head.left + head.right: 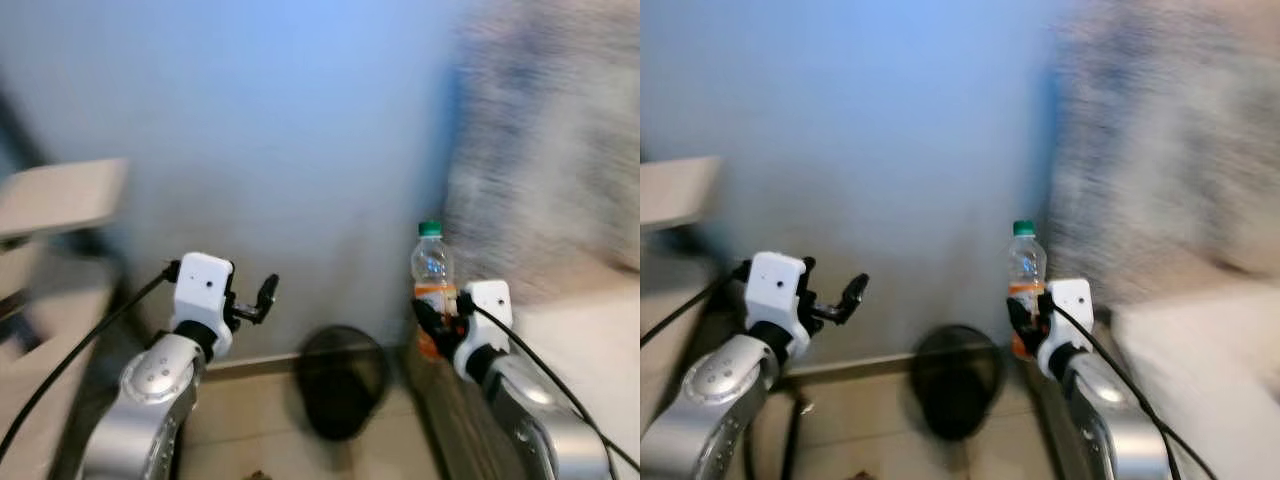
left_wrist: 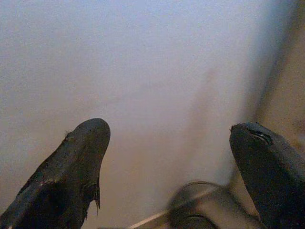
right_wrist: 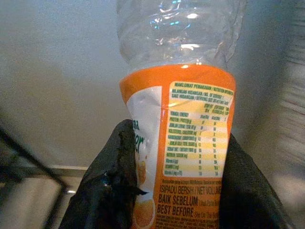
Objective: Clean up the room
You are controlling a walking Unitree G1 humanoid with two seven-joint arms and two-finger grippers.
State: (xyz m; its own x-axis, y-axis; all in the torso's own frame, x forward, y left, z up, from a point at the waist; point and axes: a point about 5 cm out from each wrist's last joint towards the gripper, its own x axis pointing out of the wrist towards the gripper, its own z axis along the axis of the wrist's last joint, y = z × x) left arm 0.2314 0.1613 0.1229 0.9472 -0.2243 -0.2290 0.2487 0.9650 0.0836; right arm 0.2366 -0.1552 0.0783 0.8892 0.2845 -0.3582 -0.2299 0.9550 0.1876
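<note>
- Right now the right gripper [image 1: 437,322] is clamped on a plastic bottle [image 1: 432,275] – clear body, green cap, orange label – held upright, raised in front of the robot on its right side.
- Right wrist view: both black fingers [image 3: 112,183] press the label from opposite sides, low on the bottle [image 3: 181,119]; upper part looks transparent and empty (small print on the label, mostly too fine to read).
- Left gripper [image 1: 258,301] is up at about the same height on the left, fingers spread apart, holding nothing. Left wrist view shows the 2 fingertips [image 2: 78,164] wide apart w/ mostly pale wall between them.
- Black mesh wastebasket [image 1: 342,380] sits on the floor against the wall, low between the two arms, nearer the right arm – its rim also shows blurred in the left wrist view [image 2: 195,207].
- Bottle is above and to the right of the basket, not over its opening as far as I can tell.
- Pale blue-grey wall [image 1: 290,150] straight ahead; a blurred grey patterned surface [image 1: 560,140] on the right, w/ a light-coloured surface [image 1: 585,350] below it – too smeared to ID.
- Light tabletop or shelf [image 1: 60,195] at far left, also blurred.
- Head views are motion-blurred overall.
</note>
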